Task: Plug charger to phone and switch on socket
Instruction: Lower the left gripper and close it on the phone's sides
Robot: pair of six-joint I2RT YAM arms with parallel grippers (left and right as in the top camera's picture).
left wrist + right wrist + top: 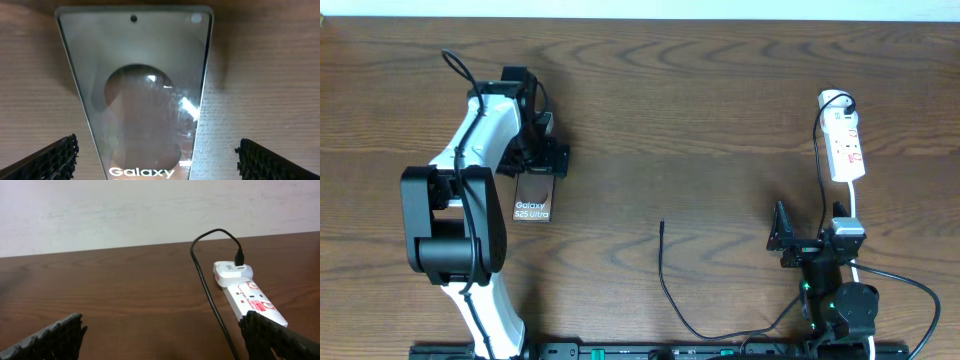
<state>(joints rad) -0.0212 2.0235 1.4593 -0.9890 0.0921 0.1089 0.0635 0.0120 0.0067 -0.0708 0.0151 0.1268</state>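
Phone (533, 199) lies flat and glossy on grainy dark wood far left, left gripper (542, 160) spread wide over it. Right gripper (807, 243) gapes empty near the white oblong socket (846, 148); thin black charger (665, 272) between.

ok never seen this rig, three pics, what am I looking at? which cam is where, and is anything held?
Two robot arms sit at a wooden table. The wide picture is from a fixed camera overhead; the other two are from cameras on each wrist, with that arm's own fingers at the bottom corners.

The left end effector hovers open over the phone, which lies flat and fills the left wrist view. The right end effector is also open and faces the socket, a white power strip at the far right. The charger, a thin black cable, lies loose between the arms, its plug tip unconnected and pointing away from the arms' bases.

Nothing is held.
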